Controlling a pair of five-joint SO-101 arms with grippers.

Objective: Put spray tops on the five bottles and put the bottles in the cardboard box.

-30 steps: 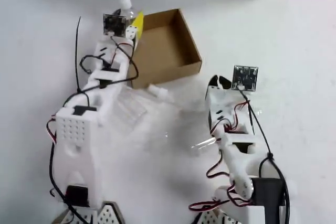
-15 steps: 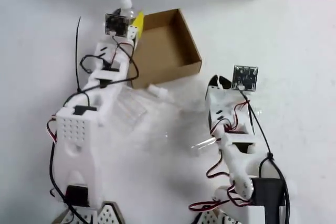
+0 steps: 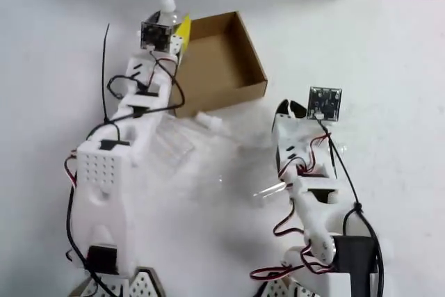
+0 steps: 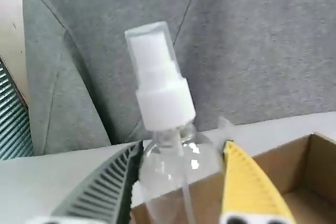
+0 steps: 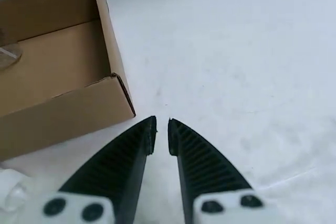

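the step in hand looks like boxing a finished bottle: the left gripper (image 4: 181,150) is clamped on the shoulders of a bottle (image 4: 170,163) that already wears its spray top (image 4: 160,90). it holds the bottle upright at the far left corner of the box (image 3: 222,97), at or just outside the rim; i cannot tell which. the box floor looks bare, so this would be the first of five. the next move, i judge, calls for carrying the bottle sideways over the opening, lowering it past the wall and only then letting go. the grip sits on a smooth, rounded surface, so a slip or tilt seems possible. the bottle is clear, glossy thin plastic with a fine tube down its middle, and the spray top is a white stepped cylinder under a clear cap. the box is shallow, square, matte brown cardboard with low walls. the left gripper's fingers (image 4: 249,187) taper to points, one ribbed grey, one yellow. the right gripper (image 5: 161,128) hangs low over the white table (image 3: 389,46) near the box's near corner, its ribbed black fingers all but closed, with nothing between them. between the arms lie clear shapes too faint to count, one white top (image 3: 208,120) among them.
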